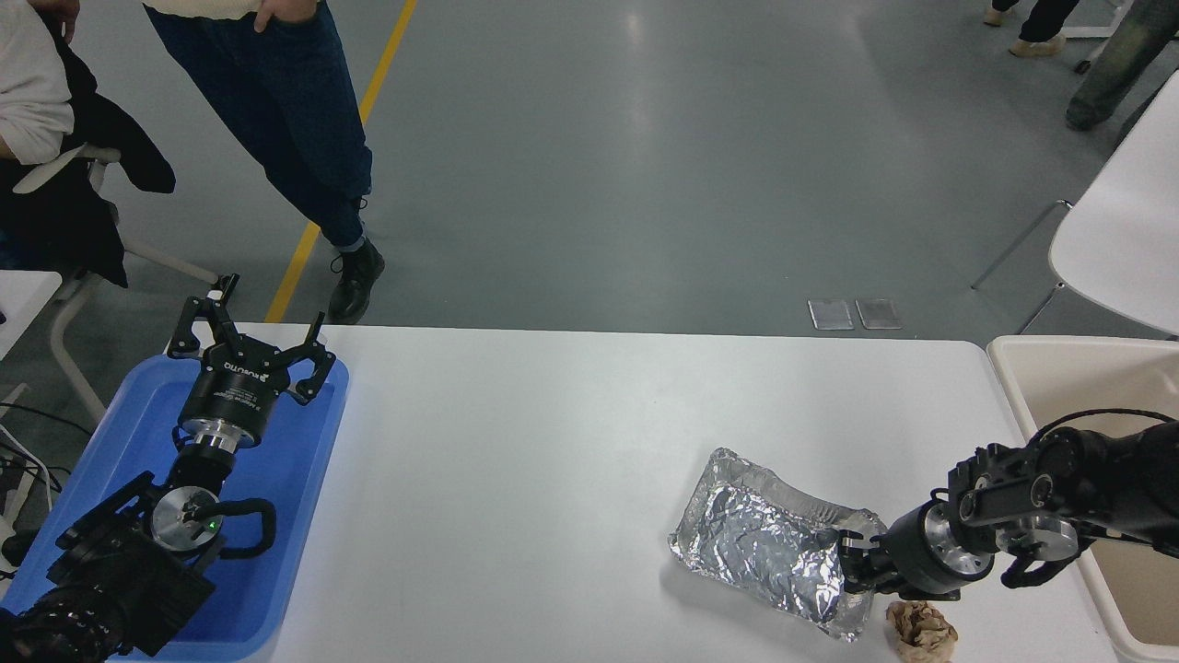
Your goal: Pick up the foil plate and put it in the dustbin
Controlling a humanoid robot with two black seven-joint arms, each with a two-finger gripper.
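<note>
The foil plate (760, 543) lies crinkled and shiny on the white table (553, 442), right of centre near the front edge. My right gripper (854, 564) is low at the plate's right end, closing, with its fingers on either side of the right rim. The plate still rests on the table. The beige dustbin (1018, 373) stands at the right edge of the table, behind and beside my right arm, which covers part of it. My left gripper (247, 343) is open and parked over the blue tray at the lower left.
A small brown crumpled paper ball (921, 629) lies just below my right gripper at the table's front edge. A shallow blue tray (309, 479) sits at the left. A person (295, 120) stands beyond the far left corner. A white chair (1124, 230) is at the right.
</note>
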